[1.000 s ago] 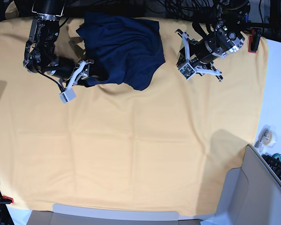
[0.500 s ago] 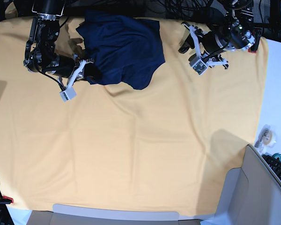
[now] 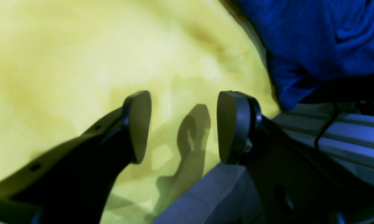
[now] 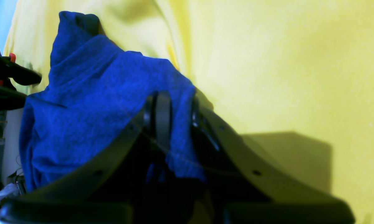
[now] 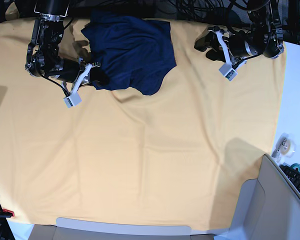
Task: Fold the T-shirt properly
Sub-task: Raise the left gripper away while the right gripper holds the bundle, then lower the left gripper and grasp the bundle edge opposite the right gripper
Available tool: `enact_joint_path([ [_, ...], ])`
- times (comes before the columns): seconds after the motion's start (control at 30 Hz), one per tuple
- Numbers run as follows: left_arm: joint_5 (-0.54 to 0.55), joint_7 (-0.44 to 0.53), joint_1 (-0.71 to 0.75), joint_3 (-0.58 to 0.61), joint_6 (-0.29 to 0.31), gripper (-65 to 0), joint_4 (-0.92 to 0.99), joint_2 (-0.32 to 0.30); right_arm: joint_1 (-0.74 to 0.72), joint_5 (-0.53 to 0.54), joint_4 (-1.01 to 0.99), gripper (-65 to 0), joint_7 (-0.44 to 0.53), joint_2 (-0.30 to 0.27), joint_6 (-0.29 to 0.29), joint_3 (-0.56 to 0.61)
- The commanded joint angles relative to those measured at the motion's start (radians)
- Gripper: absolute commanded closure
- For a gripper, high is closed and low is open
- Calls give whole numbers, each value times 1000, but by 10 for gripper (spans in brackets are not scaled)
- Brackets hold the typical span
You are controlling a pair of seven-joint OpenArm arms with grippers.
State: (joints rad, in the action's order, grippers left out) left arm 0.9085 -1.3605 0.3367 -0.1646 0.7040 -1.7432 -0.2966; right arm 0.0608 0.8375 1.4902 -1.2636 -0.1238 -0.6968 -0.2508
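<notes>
Navy knit, the shirt (image 5: 130, 52) lies bunched by the far edge of the surface on the yellow cloth (image 5: 140, 160). Left wrist view: the left pincer (image 3: 182, 126) gapes above bare cloth, shirt (image 3: 314, 40) near. Right wrist view: the right pincer (image 4: 174, 115) is clamped on a fold of shirt (image 4: 96, 102).

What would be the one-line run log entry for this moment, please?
right gripper: shut on T-shirt edge | left gripper: open, empty, over table cloth | shirt: bunched, unfolded
</notes>
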Motion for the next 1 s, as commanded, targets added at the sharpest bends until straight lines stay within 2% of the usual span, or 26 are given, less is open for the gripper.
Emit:
enact_joint_path([
  [0.0, -44, -36, 5, 3, -6, -339, 2, 7, 12, -45, -1, -9, -72, 0, -1, 9],
  [0.07, -44, -36, 3, 6, -6, -339, -5, 27, 12, -45, -1, -9, -72, 0, -1, 9],
  [0.17, -44, -36, 0, 83, -6, -339, -11, 29, 12, -45, -1, -9, -72, 0, -1, 9],
  [0.33, -44, -36, 26, 201, -6, -339, -177, 29, 12, -45, -1, -9, -72, 0, -1, 9],
  [0.43, -45, -36, 32, 231, -6, -339, -211, 29, 12, -45, -1, -9, -72, 2, -1, 9],
  [0.8, -47, -36, 34, 274, -6, -340, -166, 35, 12, -45, -3, -9, -72, 5, -1, 9],
  [0.97, -45, -36, 22, 279, -6, -337, 7, 103, 12, -45, -3, -9, -72, 5, -1, 9],
])
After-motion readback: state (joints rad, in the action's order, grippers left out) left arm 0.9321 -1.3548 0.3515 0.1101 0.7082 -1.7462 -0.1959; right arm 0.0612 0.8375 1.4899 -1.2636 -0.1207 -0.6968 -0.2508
